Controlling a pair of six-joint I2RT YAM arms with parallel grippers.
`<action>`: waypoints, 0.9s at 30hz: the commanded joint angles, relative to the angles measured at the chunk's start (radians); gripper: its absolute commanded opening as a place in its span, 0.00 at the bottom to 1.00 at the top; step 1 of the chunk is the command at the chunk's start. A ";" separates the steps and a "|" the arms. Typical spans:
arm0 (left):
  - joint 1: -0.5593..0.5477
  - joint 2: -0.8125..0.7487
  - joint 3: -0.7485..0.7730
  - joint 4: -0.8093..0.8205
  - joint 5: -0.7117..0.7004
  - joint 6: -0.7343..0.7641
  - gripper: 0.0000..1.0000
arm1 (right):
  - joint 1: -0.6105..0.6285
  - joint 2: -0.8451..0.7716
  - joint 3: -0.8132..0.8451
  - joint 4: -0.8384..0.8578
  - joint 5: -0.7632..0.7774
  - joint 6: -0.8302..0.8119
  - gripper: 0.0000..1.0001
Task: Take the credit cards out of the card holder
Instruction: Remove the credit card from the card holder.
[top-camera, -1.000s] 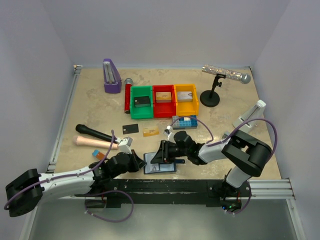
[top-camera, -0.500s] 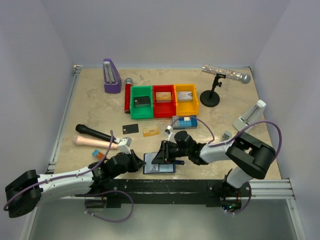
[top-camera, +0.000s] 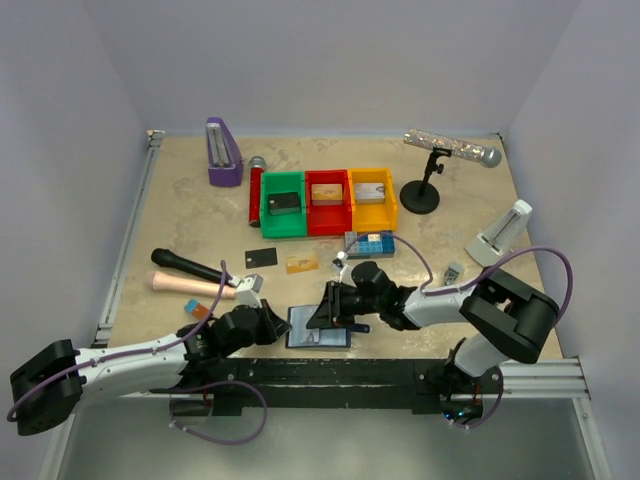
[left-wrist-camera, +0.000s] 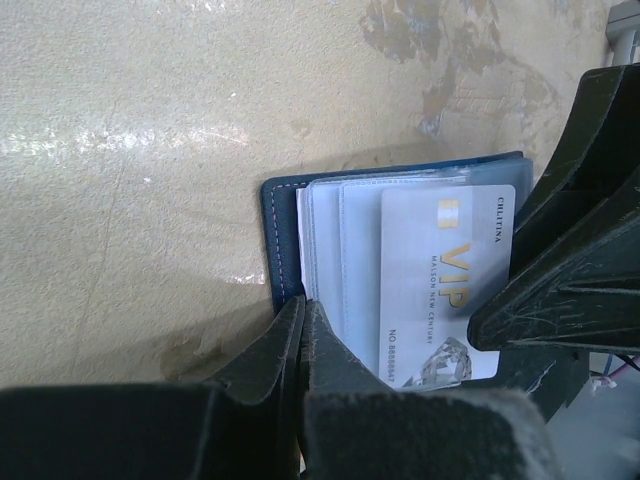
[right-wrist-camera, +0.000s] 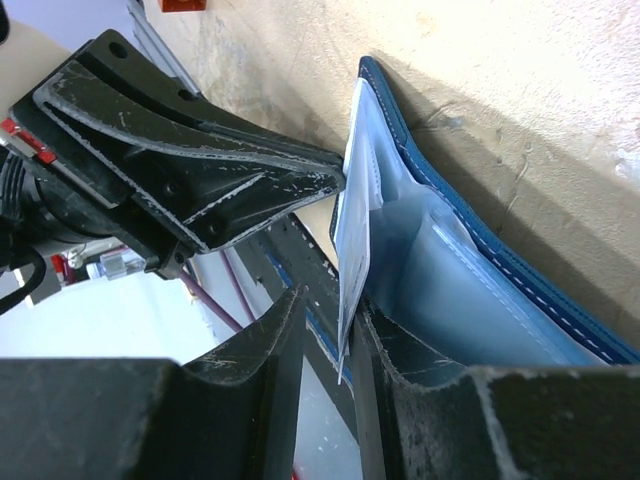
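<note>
Two-arm rig, mid-job: the navy card holder (top-camera: 318, 332) is lying open and flat on the table (top-camera: 180, 215), nr the front edge, btwn the two arms. The left end effector (left-wrist-camera: 303, 315) is sitting fully closed w/ nothing btwn its fingers, its tips pressing down on the holder's stitched left border. A silver VIP card (left-wrist-camera: 440, 285) is sticking partway out of the pale, clear inner pockets, on the side toward the right arm. The right end effector (right-wrist-camera: 328, 305) is straddling that card's free edge w/ its jaws only narrowly apart. One finger is lying against the card and a sliver of light is showing on the other side, so no firm pinch is visible. Further back, a black card (top-camera: 261, 257) and a gold-tan card (top-camera: 301, 263) are lying flat side by side, not touching, both well apart from the holder. Behind them a green bin (top-camera: 283, 208), a red bin (top-camera: 328, 203) and an orange bin (top-camera: 372, 200) are standing in a touching row, each w/ a flat item inside that is too small to identify. A blue studded plate (top-camera: 369, 243) is sitting just in front of the orange bin. At left, a black mic (top-camera: 188, 267) and a pale pink handle (top-camera: 190, 285) are lying nr each other. At back right, a silver mic (top-camera: 452, 150) is resting tilted on a small stand.
</note>
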 joint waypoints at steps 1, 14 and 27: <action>-0.005 0.004 -0.110 0.001 -0.025 -0.011 0.00 | -0.011 -0.044 -0.007 0.009 0.003 -0.023 0.28; -0.005 0.012 -0.110 0.005 -0.025 -0.006 0.00 | -0.023 -0.067 -0.022 0.000 0.005 -0.033 0.24; -0.005 0.007 -0.112 -0.001 -0.028 -0.008 0.00 | -0.040 -0.079 -0.045 0.006 0.003 -0.039 0.18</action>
